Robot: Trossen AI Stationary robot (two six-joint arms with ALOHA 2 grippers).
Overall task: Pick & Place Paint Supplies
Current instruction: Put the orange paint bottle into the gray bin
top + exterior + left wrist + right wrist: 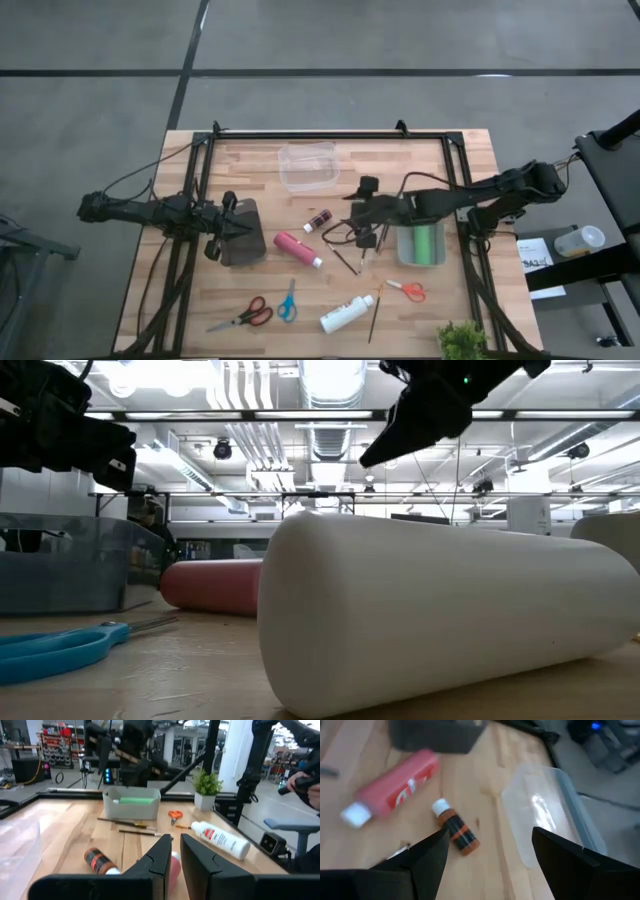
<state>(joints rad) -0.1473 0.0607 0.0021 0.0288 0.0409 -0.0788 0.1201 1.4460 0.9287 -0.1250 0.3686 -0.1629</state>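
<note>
My right claw point(487, 852) hangs wide above the brown bottle point(455, 829), which lies at the table's point(250, 160) centre, red bottle point(297, 248) at its 7 o'clock. It looks light, stiff, slick; I'd grip mid-body. Left claw point(175, 852) waits, narrow.

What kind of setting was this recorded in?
Probably a robotics lab or workshop, not a home: the low view shows an open ceiling with ducts and strip lights, the high view a bare concrete floor around the wooden table, and the left wrist view equipment shelves behind.
</note>
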